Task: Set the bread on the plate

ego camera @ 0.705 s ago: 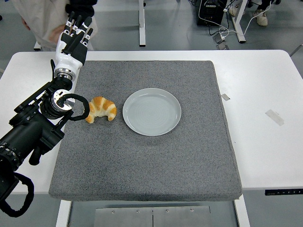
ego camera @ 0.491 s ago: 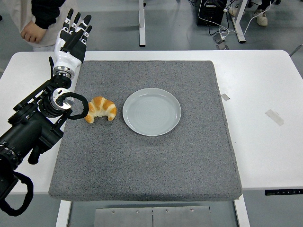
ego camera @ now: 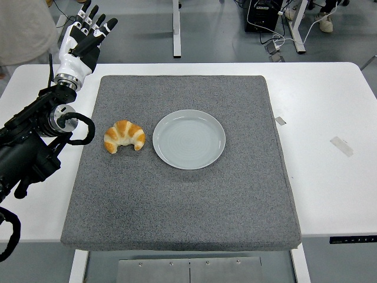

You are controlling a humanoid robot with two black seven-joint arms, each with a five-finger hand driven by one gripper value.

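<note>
The croissant (ego camera: 124,136) lies on the grey mat (ego camera: 177,200), left of centre, its curved back toward the far side and its two tips pointing toward the near edge. It sits just beside the plate (ego camera: 189,139), apart from it, with a narrow strip of mat between the right tip and the plate's left rim. The plate is round, pale grey-blue, and lies flat near the middle of the mat with nothing on it.

The mat covers the middle of the white surface (ego camera: 330,177), which shows bare on both sides. On the right part of the surface lie two small bits of tape (ego camera: 341,145), one close to the mat's right edge and one further out.

The left hand (ego camera: 81,42) is raised over the far left corner of the surface, well apart from the croissant. Its fingers (ego camera: 94,26) are stretched out and spread, pointing away from the robot, and hold nothing. The black left arm (ego camera: 35,141) comes in from the left edge, with a loop of cable near the wrist just left of the mat.

At the top left, part of a person's light clothing (ego camera: 23,29) shows beyond the surface.
</note>
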